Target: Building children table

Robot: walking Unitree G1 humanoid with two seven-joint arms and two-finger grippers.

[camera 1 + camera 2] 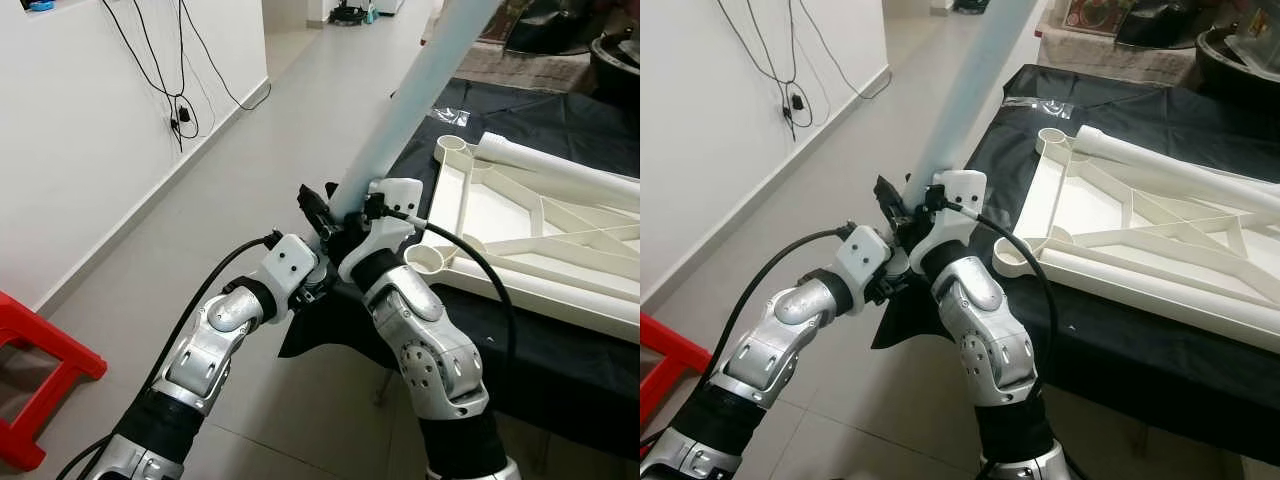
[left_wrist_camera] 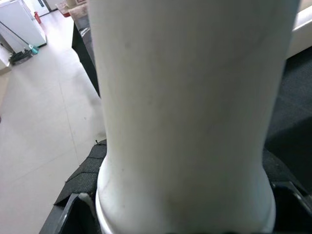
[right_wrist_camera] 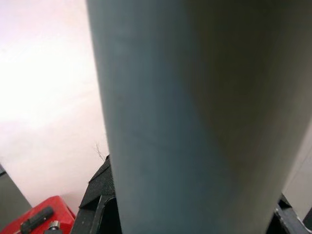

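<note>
A long white table leg point(image 1: 415, 90) slants up and away from my hands. Both grippers clamp its lower end: my left gripper point(image 1: 322, 222) from the left, my right gripper point(image 1: 365, 215) from the right, each shut on the tube. The leg point(image 2: 185, 122) looms very close in the left wrist view, and the same leg point(image 3: 195, 122) looms as close in the right wrist view. The white children's tabletop point(image 1: 530, 230) lies upside down on a black cloth point(image 1: 560, 380) to the right. Its near corner socket point(image 1: 428, 260) is open, just right of my right wrist. Another leg point(image 1: 560, 165) lies along the far side.
A red plastic stool point(image 1: 40, 370) stands on the floor at the lower left. A white wall with hanging black cables point(image 1: 180, 110) runs along the left. Grey tiled floor point(image 1: 250, 180) stretches ahead between the wall and the cloth-covered surface.
</note>
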